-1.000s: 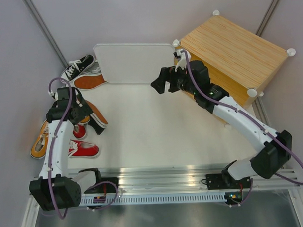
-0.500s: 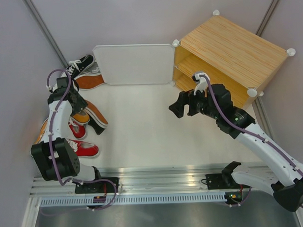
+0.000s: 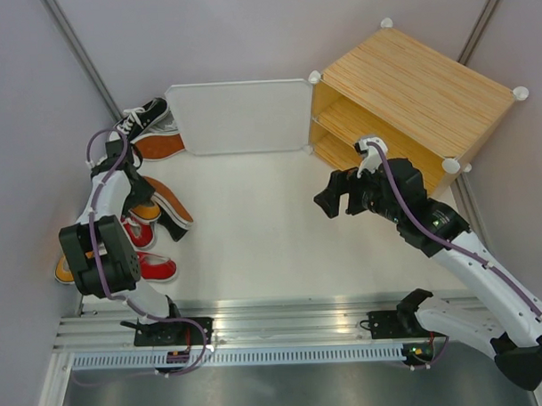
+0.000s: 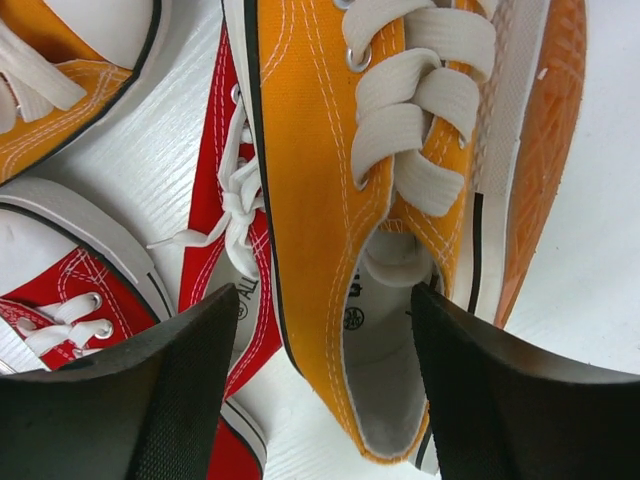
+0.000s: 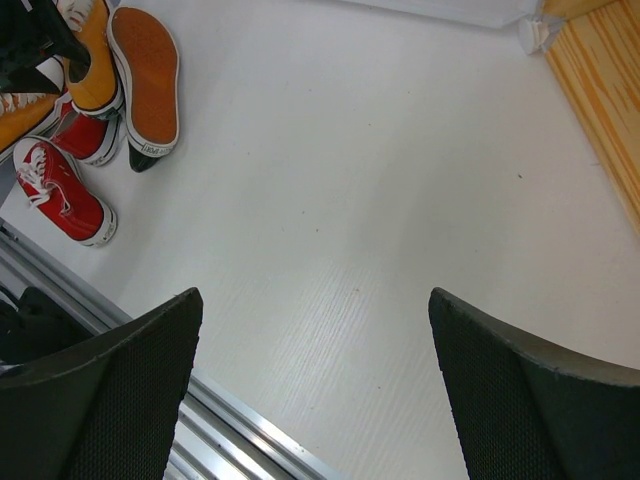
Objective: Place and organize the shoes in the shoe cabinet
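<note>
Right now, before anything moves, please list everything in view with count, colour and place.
orange canvas sneakers: two, orange, left side of the white table
red canvas sneakers: two, red, near left
black canvas sneaker: one, black, far left corner
grey canvas sneaker: one, grey, beside the black one
sneakers lying on their sides: two, orange-brown outsoles showing, one by the door, one by an orange sneaker
wood-grain shoe cabinet: one, light wood, far right
frosted white door panel: one, white, swung open
left gripper: one, black, open above an orange sneaker
right gripper: one, black, open above bare table
</note>
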You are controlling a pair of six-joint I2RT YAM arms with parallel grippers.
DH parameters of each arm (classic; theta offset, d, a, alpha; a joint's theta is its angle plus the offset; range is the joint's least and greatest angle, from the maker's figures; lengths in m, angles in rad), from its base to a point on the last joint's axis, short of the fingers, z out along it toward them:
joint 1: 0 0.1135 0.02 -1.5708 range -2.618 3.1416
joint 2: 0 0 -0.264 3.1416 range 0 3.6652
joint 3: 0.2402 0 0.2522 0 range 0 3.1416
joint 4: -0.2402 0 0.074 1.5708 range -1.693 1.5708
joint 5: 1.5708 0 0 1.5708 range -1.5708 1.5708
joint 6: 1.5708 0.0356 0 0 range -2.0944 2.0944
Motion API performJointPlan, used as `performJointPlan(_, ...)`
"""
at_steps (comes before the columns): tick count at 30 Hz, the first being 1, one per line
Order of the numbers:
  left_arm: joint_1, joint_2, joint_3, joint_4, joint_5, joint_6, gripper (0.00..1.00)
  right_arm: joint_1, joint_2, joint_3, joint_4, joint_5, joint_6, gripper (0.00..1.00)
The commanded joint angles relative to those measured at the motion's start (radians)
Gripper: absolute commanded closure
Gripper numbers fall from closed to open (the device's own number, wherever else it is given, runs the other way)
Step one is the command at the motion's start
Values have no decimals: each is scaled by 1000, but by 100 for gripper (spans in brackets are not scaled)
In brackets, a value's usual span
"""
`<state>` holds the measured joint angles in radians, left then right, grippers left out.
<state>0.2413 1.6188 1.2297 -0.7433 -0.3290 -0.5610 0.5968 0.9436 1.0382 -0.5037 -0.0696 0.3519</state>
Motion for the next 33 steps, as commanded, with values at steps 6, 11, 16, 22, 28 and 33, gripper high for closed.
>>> performJointPlan(6,42,47,39,47,16,-20,30,3,-17,-23,1,56,19,2)
performJointPlan(11,70,72,42,45,5,3,37,1,-14,-44,4,88,25,2)
performJointPlan(16,73,56,36,41,5,16,66,1,-8,-49,22,87,32,2)
performJointPlan(22,72,-22,36,25,53,33,98,1,11,-30,27,86,27,2)
performJointPlan(28,55,-169,27,7,131,26,98,1,24,0,33,87,22,2)
performJointPlan(33,-26,-266,18,-36,197,36,98,1,30,19,42,91,19,2)
